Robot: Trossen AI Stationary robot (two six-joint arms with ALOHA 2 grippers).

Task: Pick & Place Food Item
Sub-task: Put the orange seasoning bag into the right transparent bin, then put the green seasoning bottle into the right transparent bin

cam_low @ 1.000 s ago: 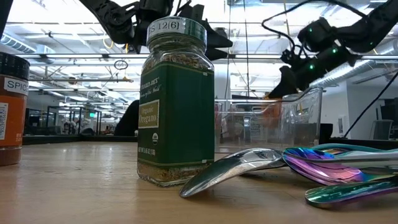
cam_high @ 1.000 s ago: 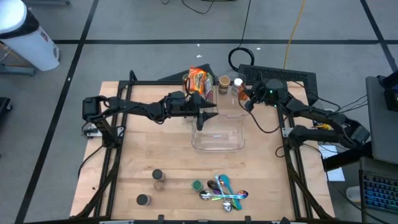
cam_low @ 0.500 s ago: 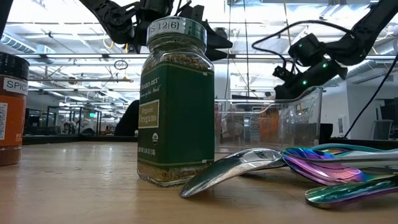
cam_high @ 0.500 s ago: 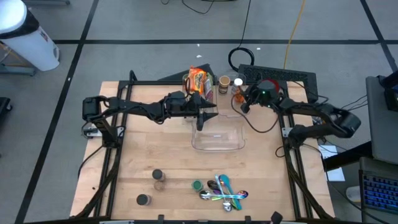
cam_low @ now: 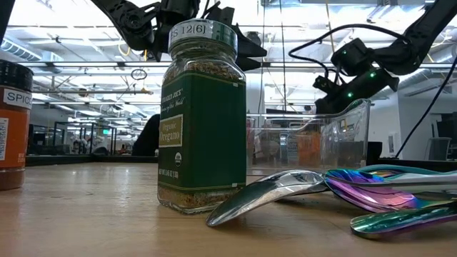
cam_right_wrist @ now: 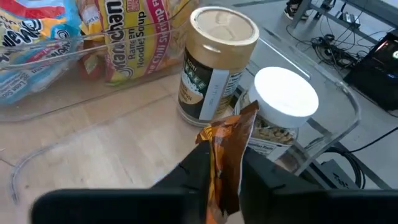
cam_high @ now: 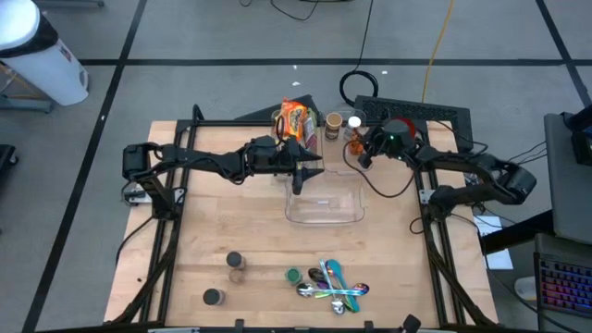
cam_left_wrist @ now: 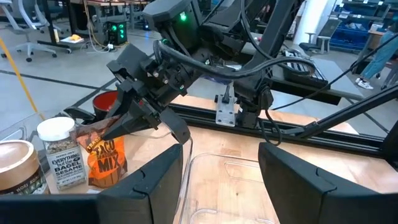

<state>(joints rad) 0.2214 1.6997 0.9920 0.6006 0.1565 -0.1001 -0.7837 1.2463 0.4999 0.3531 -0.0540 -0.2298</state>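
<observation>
Pinched on the top edge of the orange taco mix packet (cam_right_wrist: pixel 225 163), the right gripper (cam_right_wrist: pixel 214 168) works beside the white-lidded jar (cam_right_wrist: pixel 280 112) at the table's far edge, probably to set it down. Spread wide and empty, the left gripper (cam_left_wrist: pixel 221 171) hovers over the clear bin (cam_high: pixel 324 202), seemingly waiting.

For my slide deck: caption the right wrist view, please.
Right gripper pinches an orange taco mix packet beside two seasoning jars.
</observation>
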